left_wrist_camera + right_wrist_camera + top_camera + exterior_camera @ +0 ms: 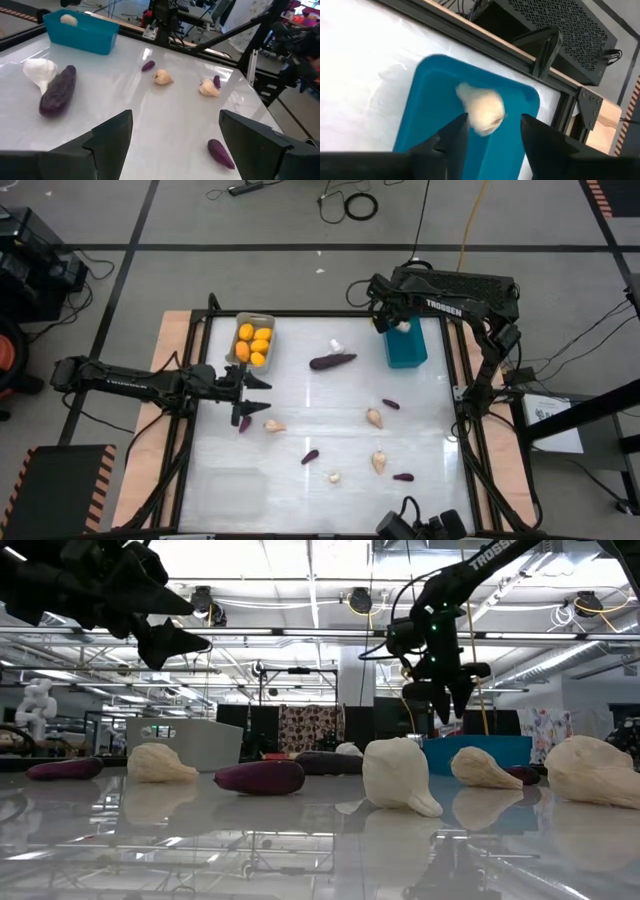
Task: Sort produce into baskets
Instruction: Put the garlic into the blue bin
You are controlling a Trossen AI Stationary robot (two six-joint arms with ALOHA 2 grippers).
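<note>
My right gripper (492, 127) hangs open over the far end of the teal basket (405, 348), pointing steeply down. A pale garlic bulb (481, 112) shows blurred between its fingers, above the basket's floor. The grey basket (266, 319) at the far left holds several orange fruits (252, 342). The clear basket (232, 485) stands near the front left. A large eggplant (332, 361) lies mid-table beside a garlic bulb (336, 346). My left gripper (265, 395) waits open above the table's left side, touching nothing. My right gripper's fingers stand apart on either side of the garlic bulb (481, 112). A gap shows between the bulb and one finger (540, 135). Whether the other finger (454, 131) touches it, I cannot tell. The bulb is over the teal basket's inside.
Loose pieces lie on the white table: garlic bulbs (374, 417) (379, 461) (273, 425) (334, 477) and small eggplants (390, 404) (403, 477) (310, 456) (244, 423). The table's frame (452, 390) runs along the right edge. A black device (420, 525) sits at the front edge.
</note>
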